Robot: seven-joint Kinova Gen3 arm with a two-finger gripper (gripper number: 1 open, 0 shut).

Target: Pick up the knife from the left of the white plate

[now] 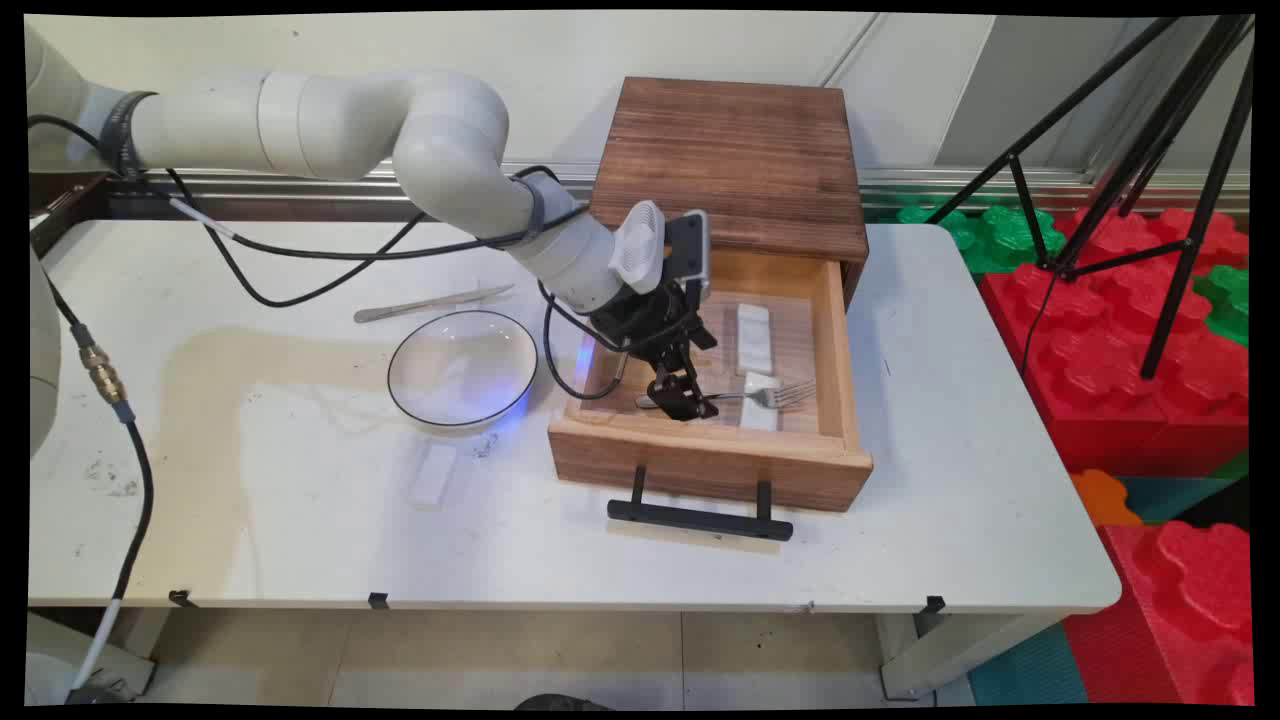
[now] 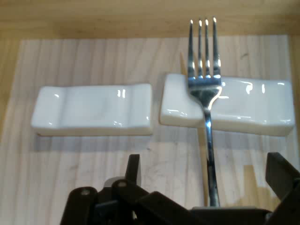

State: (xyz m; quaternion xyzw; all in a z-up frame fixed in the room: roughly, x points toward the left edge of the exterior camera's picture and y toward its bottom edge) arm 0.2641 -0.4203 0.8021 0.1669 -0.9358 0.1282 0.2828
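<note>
Main view: the white Kinova arm reaches from the upper left down into the open wooden drawer (image 1: 838, 360) of a small wooden cabinet (image 1: 735, 160) standing on the white desk (image 1: 960, 420). The jaws (image 1: 686, 403) sit low inside the drawer, near its front wall, over the handle end of a metal fork (image 1: 768, 396). The fork lies on the drawer floor, its tines pointing away from the jaws and resting across a white ceramic cutlery rest (image 1: 759, 400). A second white cutlery rest (image 1: 753, 338) lies farther back in the drawer, apart from the first. The black drawer handle (image 1: 700, 517) projects toward the near desk edge.

On the desk outside the drawer, on the arm's side of the jaws, stands a white dish with a dark rim; a metal knife (image 1: 433, 303) lies beyond the dish, and another white rest (image 1: 432, 473) lies nearer the desk's front edge.

Hand view: the jaws (image 2: 206, 187) are spread, one finger (image 2: 133, 169) on each side, with the fork's (image 2: 206, 93) handle running between them toward the linkage. No contact between fingers and handle is visible. The two rests (image 2: 93, 112) (image 2: 248, 108) lie end to end ahead of the jaws, the fork's neck crossing one.
</note>
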